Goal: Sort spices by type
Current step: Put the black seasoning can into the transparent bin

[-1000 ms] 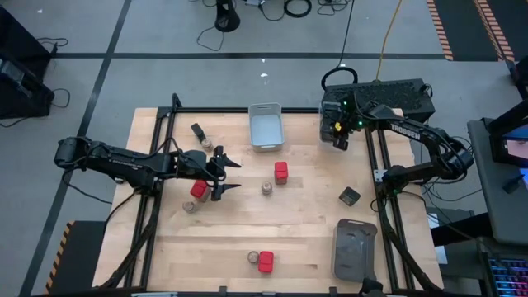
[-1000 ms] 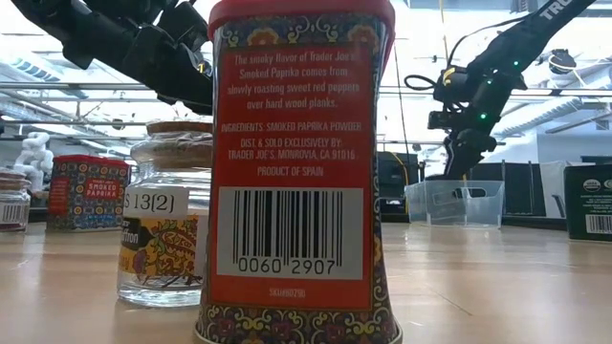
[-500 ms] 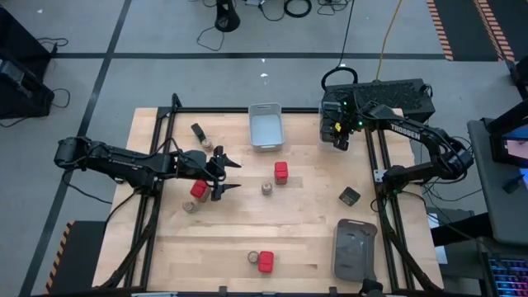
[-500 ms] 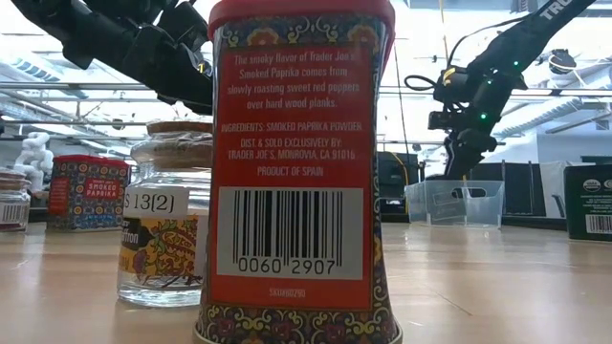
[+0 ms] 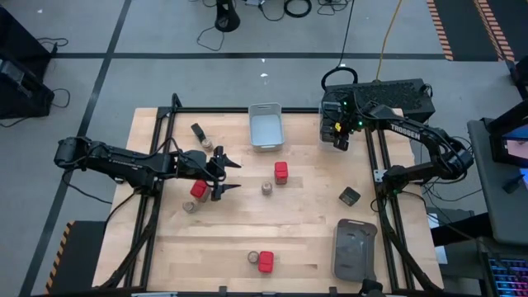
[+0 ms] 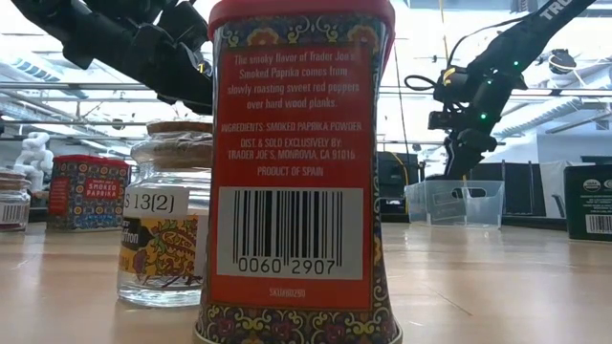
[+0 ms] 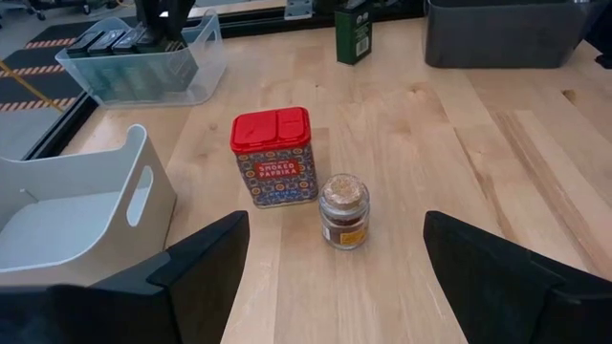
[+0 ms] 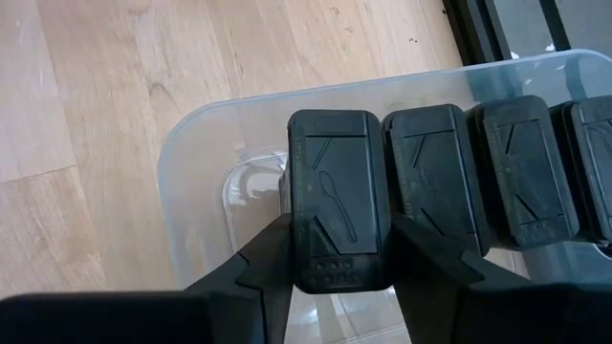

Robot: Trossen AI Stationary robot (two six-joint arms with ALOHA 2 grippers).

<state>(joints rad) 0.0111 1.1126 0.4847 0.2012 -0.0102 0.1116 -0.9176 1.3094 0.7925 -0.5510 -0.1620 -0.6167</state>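
Observation:
My right gripper point(image 8: 339, 229) point(image 5: 341, 138) is over the clear bin point(image 8: 206, 182) at the table's far right corner, shut on a black spice container point(image 8: 338, 191). That container stands at the end of a row of several black ones point(image 8: 516, 172). My left gripper point(image 5: 233, 175) point(image 7: 335, 234) hovers open at mid-left. It points at a red-capped tin point(image 7: 273, 158) point(image 5: 281, 172) and a round tan-topped jar point(image 7: 343, 210) point(image 5: 267, 189), both standing upright on the wood. Another red tin point(image 5: 198, 190) stands under the left arm. My right gripper has the black container pinched between its two fingers point(image 8: 273, 253), one on each long side point(image 8: 304, 239), coming from above and pointing down. The container is upright inside the clear bin, beside the row. Whether its base rests on the bin floor is hidden.
A grey bin point(image 5: 266, 125) sits at far centre and a dark grey tray point(image 5: 355, 247) at near right. Loose spices: a black one point(image 5: 350, 195), jars point(image 5: 189, 205) point(image 5: 206, 144), and a red tin with a jar at the near edge point(image 6: 299, 162) point(image 6: 172, 225).

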